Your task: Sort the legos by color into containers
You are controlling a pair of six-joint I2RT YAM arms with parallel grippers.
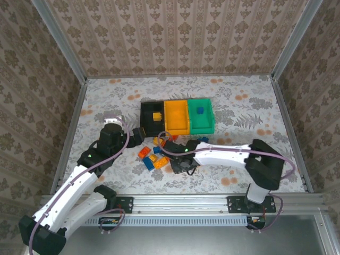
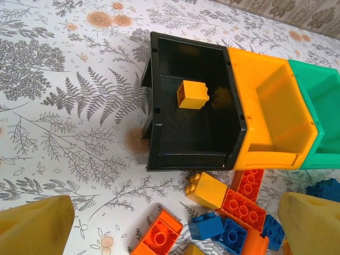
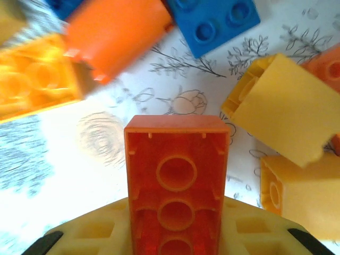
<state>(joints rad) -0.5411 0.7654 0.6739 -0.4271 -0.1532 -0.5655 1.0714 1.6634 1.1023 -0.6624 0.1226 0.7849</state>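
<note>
We are looking across the floral surface (image 1: 239, 106), where 3 joined containers (image 1: 176, 118) are sitting: black, orange-yellow and green. Our left hand (image 2: 175, 226) is hovering, fingers wide apart, over loose legos (image 2: 241, 207) just before the black bin (image 2: 159, 133), which is holding 1 yellow brick (image 2: 192, 94). Our right hand (image 3: 176, 234) is clamping 1 orange-red brick (image 3: 176, 159).

Three containers (image 1: 176, 129), legos (image 1: 157, 161) (roughly a dozen)
</note>
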